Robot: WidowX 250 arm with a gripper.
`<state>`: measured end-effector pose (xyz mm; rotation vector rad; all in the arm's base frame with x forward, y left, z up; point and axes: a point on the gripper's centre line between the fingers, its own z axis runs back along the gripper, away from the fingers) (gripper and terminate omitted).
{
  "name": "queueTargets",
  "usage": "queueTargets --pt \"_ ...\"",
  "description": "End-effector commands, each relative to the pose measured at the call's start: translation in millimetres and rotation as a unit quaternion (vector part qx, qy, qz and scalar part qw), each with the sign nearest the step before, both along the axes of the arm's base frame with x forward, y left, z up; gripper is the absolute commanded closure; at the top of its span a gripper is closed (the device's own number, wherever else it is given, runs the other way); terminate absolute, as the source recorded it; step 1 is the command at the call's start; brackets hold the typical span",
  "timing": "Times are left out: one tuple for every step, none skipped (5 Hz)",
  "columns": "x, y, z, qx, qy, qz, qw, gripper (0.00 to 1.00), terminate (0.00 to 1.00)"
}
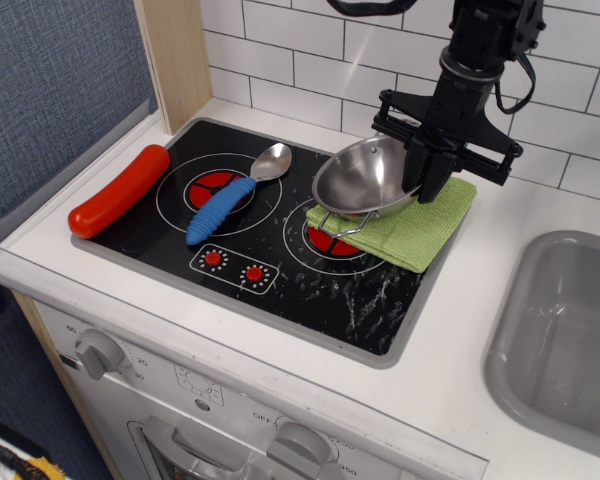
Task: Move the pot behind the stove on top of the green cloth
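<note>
Placement step. Gripper (429, 183) jaws clamped on far-right rim of pot (365, 181). Pot tilted, low over green cloth (412, 222) at stove's (280, 250) back-right corner; cannot tell if base touches. Near handle dangles at cloth's left edge. Next, by my read: level pot, lower until seated on cloth, then release.

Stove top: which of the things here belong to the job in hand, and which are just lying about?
Part of the job:
pot, held in the hand
green cloth
stove

Just lying about:
red sausage
spoon with blue handle
sink
</note>
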<state>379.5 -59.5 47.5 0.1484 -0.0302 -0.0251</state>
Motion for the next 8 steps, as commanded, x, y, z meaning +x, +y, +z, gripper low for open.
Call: queueTargets --pt "-3.1 -0.9 16.8 0.002 -0.018 0.005 0.9998 0.00 0.00" --pt "-4.6 -0.3 19.7 -0.017 -0.017 0.007 0.9997 0.00 0.00" --pt "-6.5 3.6 37.1 -0.044 -0.033 0.001 0.9985 0.00 0.00" --pt "-12.3 10.5 59.2 -0.061 -0.042 -0.016 0.9971 0.00 0.00" --pt "-19.7 12.6 67.9 -0.067 -0.047 -0.023 0.9964 0.00 0.00" --pt "-23.7 12.1 65.8 -0.069 -0.033 -0.049 0.9959 0.00 0.00" --pt "-23.7 12.1 65.8 -0.069 -0.033 -0.049 0.9959 0.00 0.00" --pt "-23.7 12.1 65.8 -0.069 -0.033 -0.049 0.9959 0.00 0.00"
